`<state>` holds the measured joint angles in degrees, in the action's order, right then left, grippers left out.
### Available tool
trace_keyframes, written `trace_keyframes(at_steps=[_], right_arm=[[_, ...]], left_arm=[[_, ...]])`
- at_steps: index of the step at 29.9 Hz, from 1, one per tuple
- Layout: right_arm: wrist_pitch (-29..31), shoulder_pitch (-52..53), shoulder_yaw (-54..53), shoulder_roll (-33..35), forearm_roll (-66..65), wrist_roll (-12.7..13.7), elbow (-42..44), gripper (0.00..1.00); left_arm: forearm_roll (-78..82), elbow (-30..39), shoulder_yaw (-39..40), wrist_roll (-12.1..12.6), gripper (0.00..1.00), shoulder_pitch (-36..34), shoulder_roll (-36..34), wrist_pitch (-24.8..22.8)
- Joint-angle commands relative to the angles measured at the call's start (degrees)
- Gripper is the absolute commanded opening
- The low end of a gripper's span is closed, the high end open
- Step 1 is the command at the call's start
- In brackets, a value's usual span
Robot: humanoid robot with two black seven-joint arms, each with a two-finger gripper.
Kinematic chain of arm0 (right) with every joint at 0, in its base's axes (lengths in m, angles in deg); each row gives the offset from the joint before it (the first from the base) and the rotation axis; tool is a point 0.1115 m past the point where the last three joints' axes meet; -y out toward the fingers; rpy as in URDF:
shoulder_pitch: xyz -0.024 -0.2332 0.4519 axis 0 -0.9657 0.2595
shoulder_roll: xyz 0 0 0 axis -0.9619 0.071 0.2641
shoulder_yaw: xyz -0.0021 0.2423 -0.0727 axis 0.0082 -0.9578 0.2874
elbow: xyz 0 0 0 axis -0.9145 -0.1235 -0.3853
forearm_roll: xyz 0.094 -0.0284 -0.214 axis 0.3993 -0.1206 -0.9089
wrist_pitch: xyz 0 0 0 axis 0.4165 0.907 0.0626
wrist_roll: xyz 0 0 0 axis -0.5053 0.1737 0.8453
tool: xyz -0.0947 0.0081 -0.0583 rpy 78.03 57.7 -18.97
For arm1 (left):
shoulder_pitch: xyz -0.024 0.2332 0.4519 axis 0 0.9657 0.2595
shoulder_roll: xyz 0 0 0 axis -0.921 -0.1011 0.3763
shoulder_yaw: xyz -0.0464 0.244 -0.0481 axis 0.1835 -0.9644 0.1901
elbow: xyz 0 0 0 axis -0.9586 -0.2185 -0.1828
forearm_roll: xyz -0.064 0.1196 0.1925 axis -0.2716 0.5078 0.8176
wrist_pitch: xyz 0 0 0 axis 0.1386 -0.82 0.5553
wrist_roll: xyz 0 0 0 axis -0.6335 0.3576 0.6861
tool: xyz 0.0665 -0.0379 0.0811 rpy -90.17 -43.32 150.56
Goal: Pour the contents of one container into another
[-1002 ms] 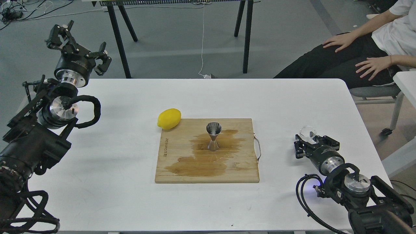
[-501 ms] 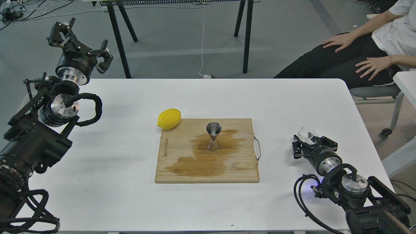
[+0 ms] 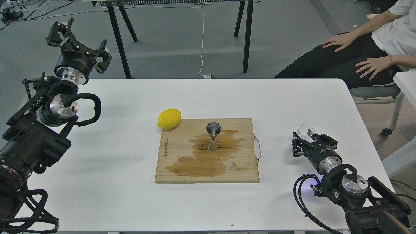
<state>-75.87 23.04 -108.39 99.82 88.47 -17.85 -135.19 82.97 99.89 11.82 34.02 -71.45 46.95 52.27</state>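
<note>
My right pincer (image 3: pixel 307 140) sits low at the desk's (image 3: pixel 130 195) right side, fingers around the glass cup (image 3: pixel 306 130); whether they actually clamp it I cannot tell. Left pincer (image 3: pixel 78 42) is raised far left, spread wide, empty. Jigger (image 3: pixel 213 136) stands upright mid cutting board (image 3: pixel 208 162), on a wet brown stain. Risks, my guess: slick glass slipping on lift, or a clipped narrow jigger tipping. Board's metal handle (image 3: pixel 258 148) lies between cup and jigger; lemon (image 3: pixel 169 118) sits clear at the board's far-left corner.
</note>
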Motion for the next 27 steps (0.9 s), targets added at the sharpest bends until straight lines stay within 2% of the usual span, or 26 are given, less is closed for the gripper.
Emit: trace_keyframes(at_steps=[1, 5, 7, 27], right_arm=[[-0.17, 0.04, -0.08, 0.06, 0.02, -0.14, 0.11, 0.85], [-0.17, 0.04, -0.08, 0.06, 0.02, -0.14, 0.11, 0.88], [-0.17, 0.04, -0.08, 0.06, 0.02, -0.31, 0.20, 0.94], [1.41, 2.32, 0.01, -0.47, -0.07, -0.40, 2.39, 0.98]], left_arm=[[0.00, -0.05, 0.00, 0.00, 1.00, 0.00, 0.00, -0.01], [0.00, 0.04, 0.00, -0.09, 1.00, 0.09, 0.00, -0.01], [0.00, -0.05, 0.00, 0.00, 1.00, 0.09, 0.00, -0.01], [0.00, 0.04, 0.00, 0.00, 1.00, 0.00, 0.00, -0.01]])
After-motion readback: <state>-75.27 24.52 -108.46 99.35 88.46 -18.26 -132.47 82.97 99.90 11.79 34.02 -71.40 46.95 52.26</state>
